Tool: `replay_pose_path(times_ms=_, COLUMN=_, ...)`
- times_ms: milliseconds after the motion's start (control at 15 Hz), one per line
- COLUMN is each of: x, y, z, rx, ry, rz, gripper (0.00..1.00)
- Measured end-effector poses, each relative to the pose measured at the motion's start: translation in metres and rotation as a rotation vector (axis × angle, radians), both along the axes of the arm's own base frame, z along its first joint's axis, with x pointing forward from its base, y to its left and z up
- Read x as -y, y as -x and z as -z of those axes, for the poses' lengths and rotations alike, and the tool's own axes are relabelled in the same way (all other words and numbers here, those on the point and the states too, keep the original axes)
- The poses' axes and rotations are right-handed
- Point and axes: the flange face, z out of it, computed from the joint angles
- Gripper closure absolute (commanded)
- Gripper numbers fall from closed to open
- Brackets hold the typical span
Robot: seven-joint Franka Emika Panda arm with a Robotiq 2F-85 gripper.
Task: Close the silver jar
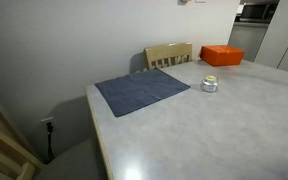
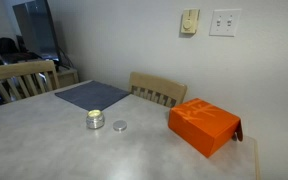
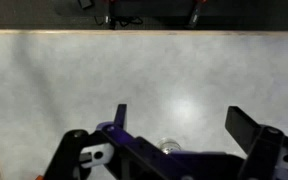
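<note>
The silver jar (image 2: pixel 95 120) is small, round and shiny, with a yellowish inside showing at its open top. It stands on the grey table, and also shows in an exterior view (image 1: pixel 210 84). Its flat silver lid (image 2: pixel 119 126) lies on the table just beside it. The arm shows in neither exterior view. In the wrist view my gripper (image 3: pixel 184 125) is open and empty above the bare tabletop. A small shiny round thing (image 3: pixel 169 147) peeks out at the bottom, partly hidden by the gripper body; I cannot tell whether it is the jar or the lid.
An orange box (image 2: pixel 204 125) (image 1: pixel 222 55) sits near the table's edge by the wall. A blue cloth (image 1: pixel 142 90) (image 2: pixel 92 95) lies flat on the table. Wooden chairs (image 2: pixel 157 90) (image 2: pixel 22 78) stand along the table's edges.
</note>
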Motion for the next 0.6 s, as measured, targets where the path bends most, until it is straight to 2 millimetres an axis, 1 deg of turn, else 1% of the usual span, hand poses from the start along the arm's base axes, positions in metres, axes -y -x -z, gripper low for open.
replay_pose_path(times_ms=267, x=0.001, y=-0.003, z=-0.003, rx=0.03, ry=-0.003, rz=0.001, gripper=0.0)
replay_pose_path(times_ms=400, x=0.004, y=-0.012, z=-0.009, rx=0.103, ry=-0.01, rz=0.005, gripper=0.0)
replay_pose_path(times_ms=600, x=0.013, y=-0.033, z=-0.013, rx=0.219, ry=-0.029, rz=0.013, gripper=0.0)
